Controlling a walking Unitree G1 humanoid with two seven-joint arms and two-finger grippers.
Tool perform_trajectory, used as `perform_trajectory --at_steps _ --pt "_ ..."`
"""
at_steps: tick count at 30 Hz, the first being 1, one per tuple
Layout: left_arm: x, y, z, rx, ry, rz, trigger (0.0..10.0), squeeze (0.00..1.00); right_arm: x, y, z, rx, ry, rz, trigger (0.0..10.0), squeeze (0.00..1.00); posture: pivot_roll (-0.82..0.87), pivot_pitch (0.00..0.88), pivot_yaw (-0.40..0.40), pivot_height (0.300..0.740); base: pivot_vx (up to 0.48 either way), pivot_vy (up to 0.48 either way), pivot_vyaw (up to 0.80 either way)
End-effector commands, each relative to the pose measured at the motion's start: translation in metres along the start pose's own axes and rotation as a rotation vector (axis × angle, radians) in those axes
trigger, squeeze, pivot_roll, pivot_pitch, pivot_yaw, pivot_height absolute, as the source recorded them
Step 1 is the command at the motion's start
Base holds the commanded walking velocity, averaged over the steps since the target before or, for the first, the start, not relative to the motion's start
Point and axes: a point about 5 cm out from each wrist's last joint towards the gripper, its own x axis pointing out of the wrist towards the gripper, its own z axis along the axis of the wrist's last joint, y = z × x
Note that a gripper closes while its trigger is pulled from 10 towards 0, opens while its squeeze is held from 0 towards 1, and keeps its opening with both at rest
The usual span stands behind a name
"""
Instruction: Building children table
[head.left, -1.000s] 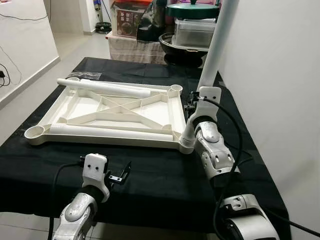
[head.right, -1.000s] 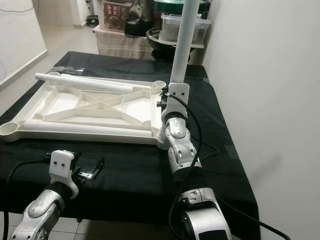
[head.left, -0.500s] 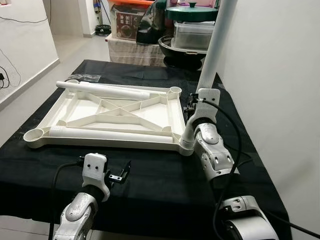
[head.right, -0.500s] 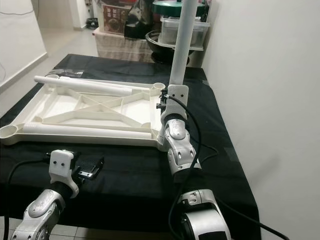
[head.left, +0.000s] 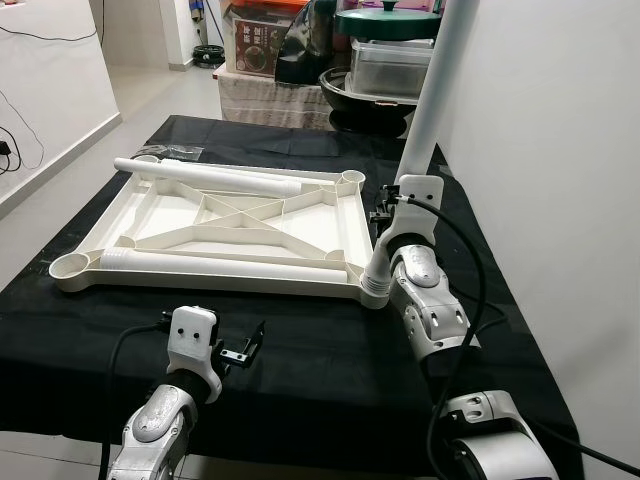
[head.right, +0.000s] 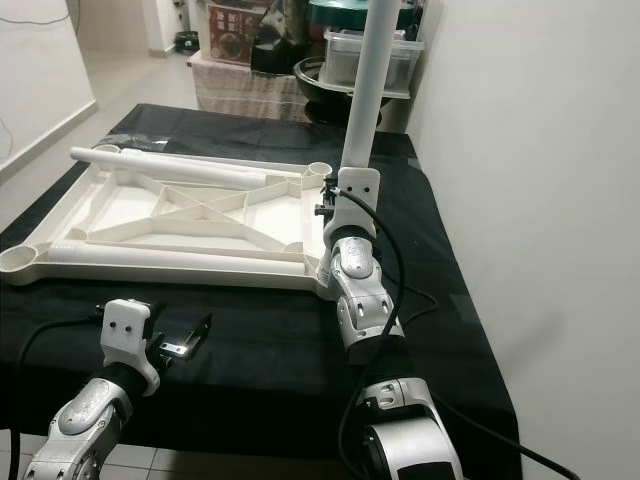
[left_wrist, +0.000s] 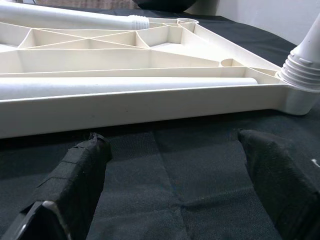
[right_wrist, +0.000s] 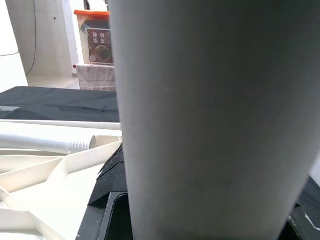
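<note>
A white plastic table top (head.left: 200, 282) lies upside down on the black cloth. One white table leg (head.left: 432, 110) stands upright in its near right corner socket (head.left: 375, 290). My right gripper (head.left: 385, 212) is shut on that leg just above the socket, and the leg (right_wrist: 210, 115) sits close between its fingers in the right wrist view. Three loose legs lie on the table top, two along the far side (head.left: 215, 176) and one along the near side (head.left: 220, 262). My left gripper (head.left: 245, 348) hovers open over the cloth in front of the near rim (left_wrist: 150, 107), holding nothing.
The black-covered table (head.left: 330, 370) ends just before me, with floor on the left (head.left: 40, 190). A white wall (head.left: 560, 150) runs close along the right. Storage boxes and a lidded pot (head.left: 385, 25) stand behind the table. A small clear bag (head.left: 170, 152) lies at the far left corner.
The head view shifts slightly. Both arms, the upright leg and the loose legs keep their places.
</note>
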Motion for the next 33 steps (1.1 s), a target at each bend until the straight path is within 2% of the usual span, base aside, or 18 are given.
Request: perform_trajectory --at_steps 1,18,33 --pt "0.0006 -0.0036 -0.0007 0.009 -0.003 -0.019 10.0 0.0 -0.0042 -0.0131 -0.0322 -0.033 0.147 -0.037 10.0 0.0 0.03 0.0 -0.079 0.74 0.0 0.0 0.0" --pt "0.0034 -0.0075 -0.0033 0.011 0.001 -0.033 10.0 0.0 0.0024 -0.014 -0.0285 -0.035 0.173 0.001 10.0 0.0 0.03 0.0 -0.087 0.74 0.0 0.0 0.0" --pt "0.0029 -0.0081 -0.0051 0.012 0.004 -0.032 10.0 0.0 0.0029 -0.0128 -0.0352 0.019 0.227 -0.004 10.0 0.0 0.02 0.0 -0.088 0.74 0.0 0.0 0.0"
